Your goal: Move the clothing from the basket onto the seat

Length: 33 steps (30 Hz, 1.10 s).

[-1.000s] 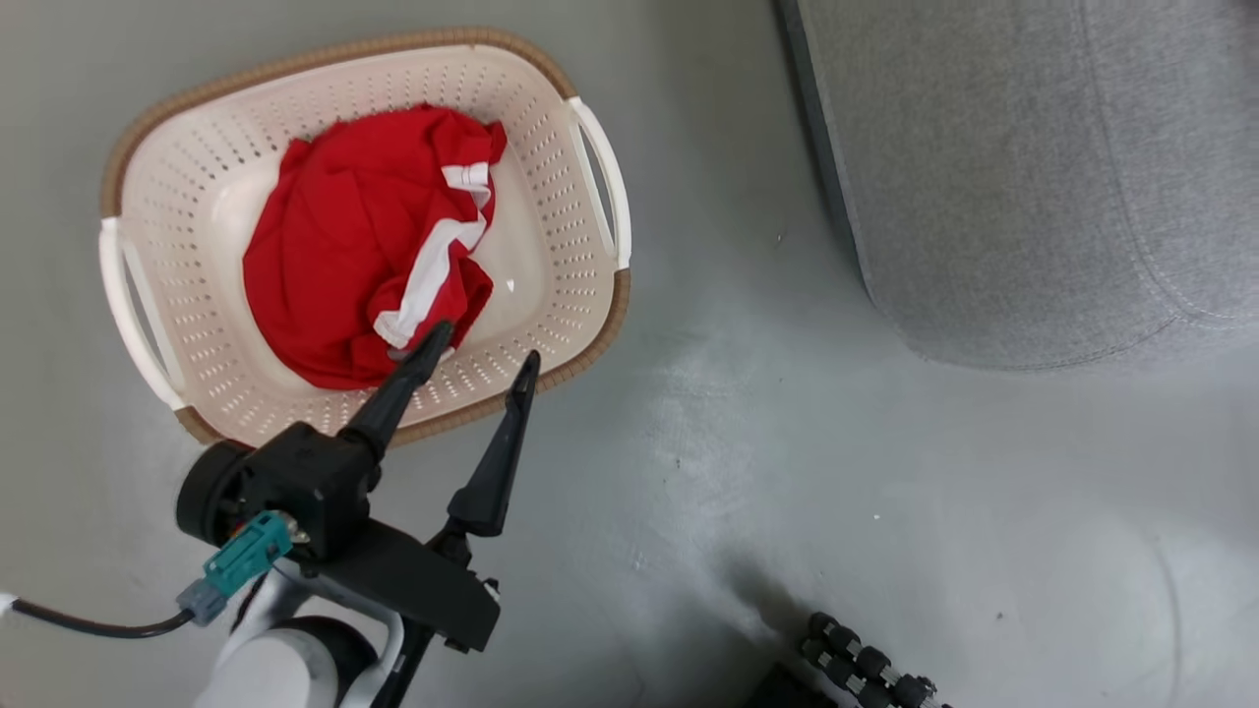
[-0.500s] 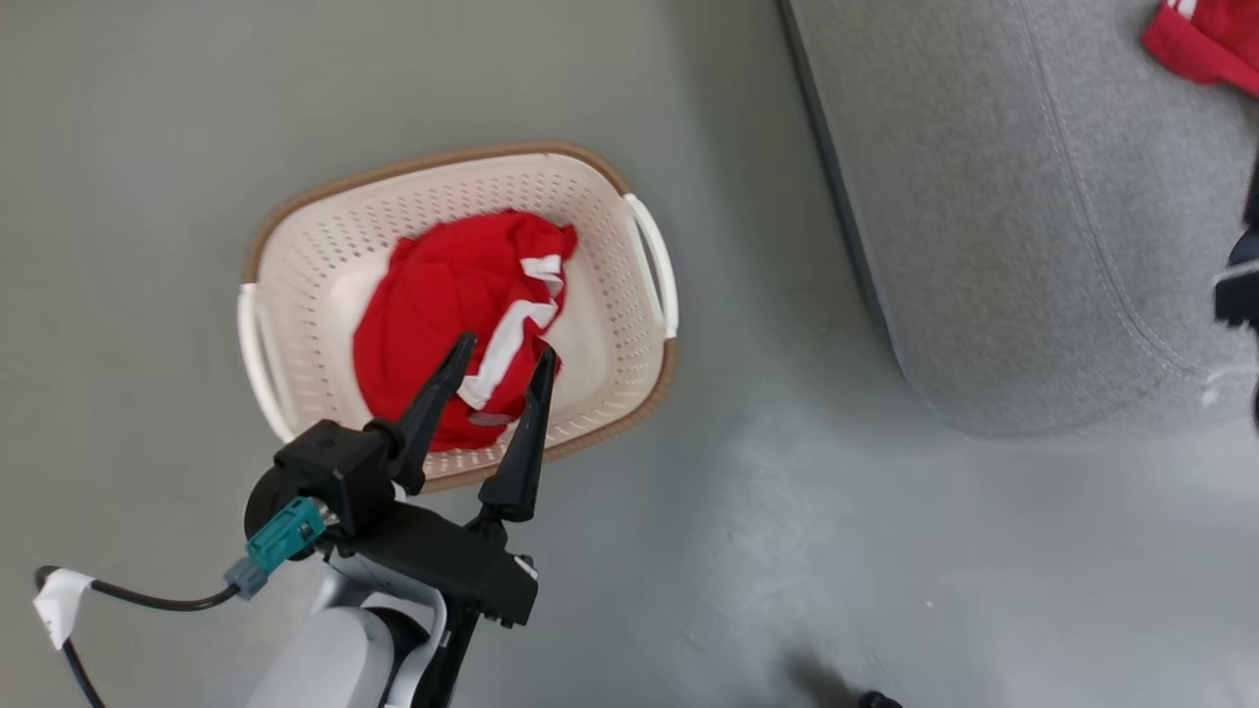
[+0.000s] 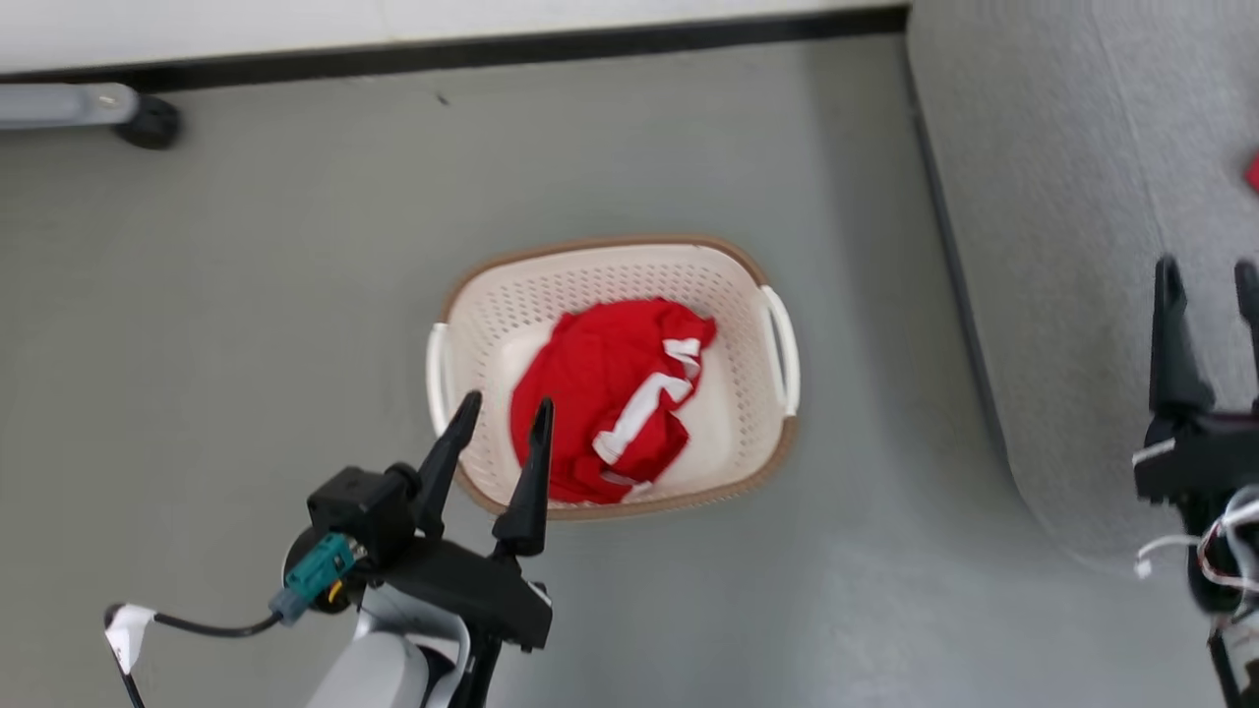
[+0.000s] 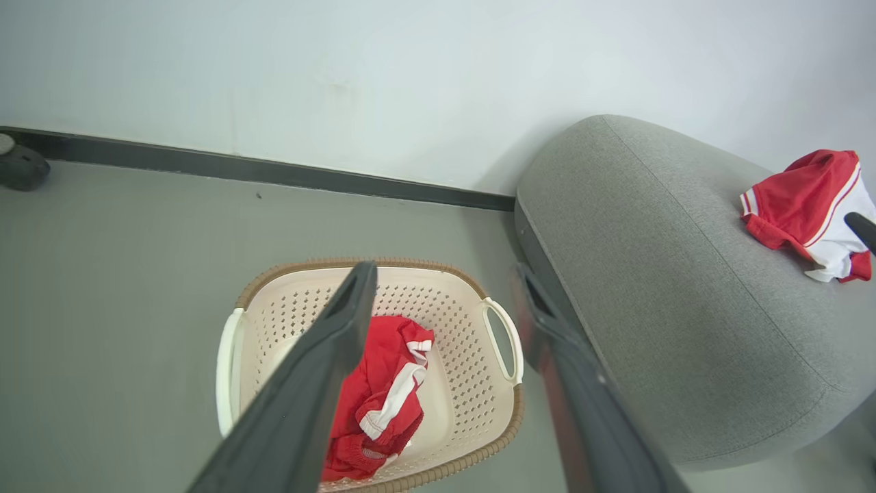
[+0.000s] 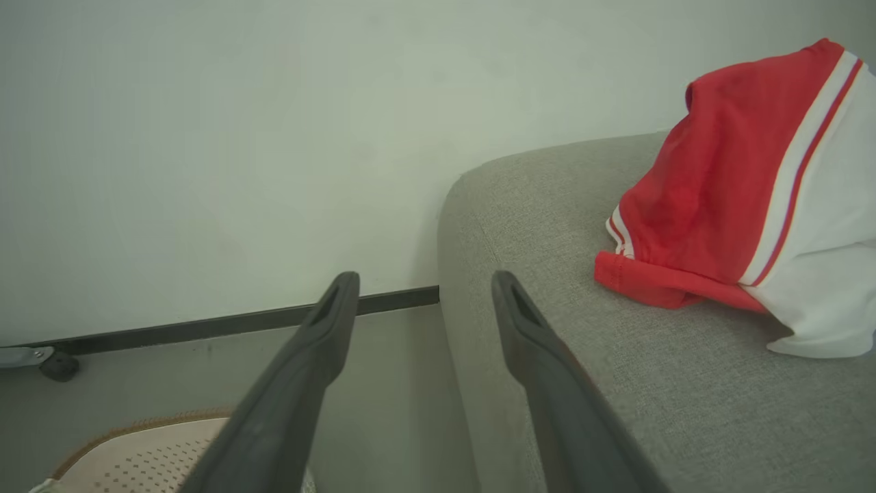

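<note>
Left end effector (image 3: pixel 507 403): withdrawn from above red garment (image 3: pixel 590 393) to near rim of basket (image 3: pixel 610 242); open, empty, likely poised for the next pick. Right end effector (image 3: pixel 1207 267): open, empty, over seat (image 3: pixel 1062 246), where second garment (image 4: pixel 807 205) lies delivered.

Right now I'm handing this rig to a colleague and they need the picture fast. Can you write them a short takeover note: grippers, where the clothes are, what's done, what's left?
Grippers: both open and empty. The left gripper hovers at the near rim of the basket; the right gripper hovers over the seat.
Done: the first garment, red and white, lies on the seat.
Left: the second garment lies crumpled in the basket. Pick it up and put it on the seat.
</note>
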{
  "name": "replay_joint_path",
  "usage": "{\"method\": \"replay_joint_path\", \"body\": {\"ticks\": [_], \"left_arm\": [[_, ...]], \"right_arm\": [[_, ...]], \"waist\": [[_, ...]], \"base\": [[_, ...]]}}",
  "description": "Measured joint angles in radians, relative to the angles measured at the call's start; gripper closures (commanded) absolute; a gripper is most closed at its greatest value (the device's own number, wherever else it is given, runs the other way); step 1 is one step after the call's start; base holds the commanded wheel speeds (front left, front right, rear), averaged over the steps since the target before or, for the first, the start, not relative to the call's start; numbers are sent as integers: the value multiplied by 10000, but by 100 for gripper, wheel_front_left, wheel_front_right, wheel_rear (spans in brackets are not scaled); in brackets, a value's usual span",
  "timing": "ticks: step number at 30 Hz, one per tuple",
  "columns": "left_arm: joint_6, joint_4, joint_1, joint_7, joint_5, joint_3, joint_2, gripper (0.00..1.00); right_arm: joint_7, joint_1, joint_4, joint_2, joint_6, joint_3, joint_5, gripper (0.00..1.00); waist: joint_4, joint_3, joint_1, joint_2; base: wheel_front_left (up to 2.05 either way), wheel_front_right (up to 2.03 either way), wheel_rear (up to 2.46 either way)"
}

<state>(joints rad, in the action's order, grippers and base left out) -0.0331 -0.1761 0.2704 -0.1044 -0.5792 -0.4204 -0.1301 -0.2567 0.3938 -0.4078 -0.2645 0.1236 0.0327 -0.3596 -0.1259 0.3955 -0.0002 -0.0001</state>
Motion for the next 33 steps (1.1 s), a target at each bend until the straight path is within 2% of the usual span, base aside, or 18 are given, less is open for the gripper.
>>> {"method": "replay_joint_path", "body": {"ticks": [6, 18, 23, 33], "left_arm": [[73, -600, -407, -412, -251, 130, 90, 0], [157, -1310, -660, -1024, -190, 251, 44, 0], [155, -1613, -819, -1187, -155, 316, 46, 0], [155, -1941, -1121, -1358, -88, 635, -25, 0]], "right_arm": [[0, -951, 100, 525, 0, -2, 174, 0], [0, -1540, 282, 1331, 0, -997, 523, 0], [2, -1931, 301, 1712, 0, -1024, 539, 0], [2, -2262, 301, 1749, 2, -1461, 1012, 0]], "waist": [[816, -759, -1, -1], [2141, -2061, 0, -1], [2479, -2470, 1, -1], [2701, -3040, 1, 0]], "base": [[0, 0, 0], [0, 0, 0], [0, 0, 0], [0, 0, 0]]}}
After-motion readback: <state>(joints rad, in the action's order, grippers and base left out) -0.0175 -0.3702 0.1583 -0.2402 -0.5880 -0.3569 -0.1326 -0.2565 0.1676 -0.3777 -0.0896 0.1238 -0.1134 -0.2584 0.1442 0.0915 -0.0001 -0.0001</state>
